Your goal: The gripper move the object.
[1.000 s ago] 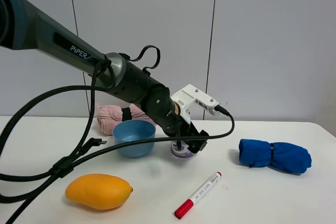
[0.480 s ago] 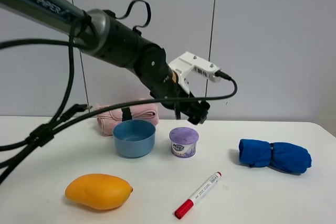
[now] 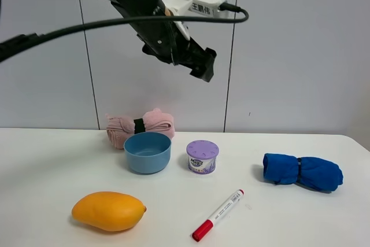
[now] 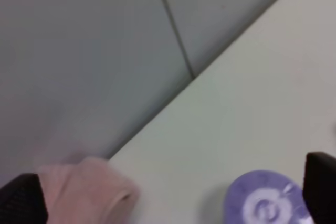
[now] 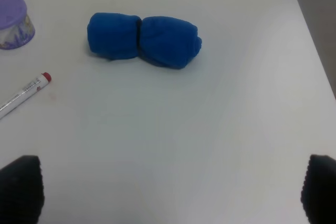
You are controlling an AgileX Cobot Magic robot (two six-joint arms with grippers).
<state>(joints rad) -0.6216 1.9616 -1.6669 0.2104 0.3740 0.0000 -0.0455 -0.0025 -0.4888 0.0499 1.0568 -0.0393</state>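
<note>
The object, a small tub with a lilac perforated lid (image 3: pixel 202 157), stands upright on the white table just right of the blue bowl (image 3: pixel 148 151). My left gripper (image 3: pixel 200 65) hangs high above it, well clear of the table. In the left wrist view its fingers sit far apart, open and empty (image 4: pixel 170 192), with the tub (image 4: pixel 265 203) below between them. The right gripper (image 5: pixel 170 190) is open and empty over bare table. The right wrist view shows the tub (image 5: pixel 13 14) at the far edge.
A pink rolled cloth (image 3: pixel 139 124) lies behind the bowl by the wall. A mango (image 3: pixel 108 210) and a red-capped marker (image 3: pixel 218 214) lie near the front. A blue rolled cloth (image 3: pixel 302 171) lies at the right, also in the right wrist view (image 5: pixel 143 39).
My left gripper was down around the tub, then let go and rose high up and slightly back. The tub stays on the table beside the bowl.
</note>
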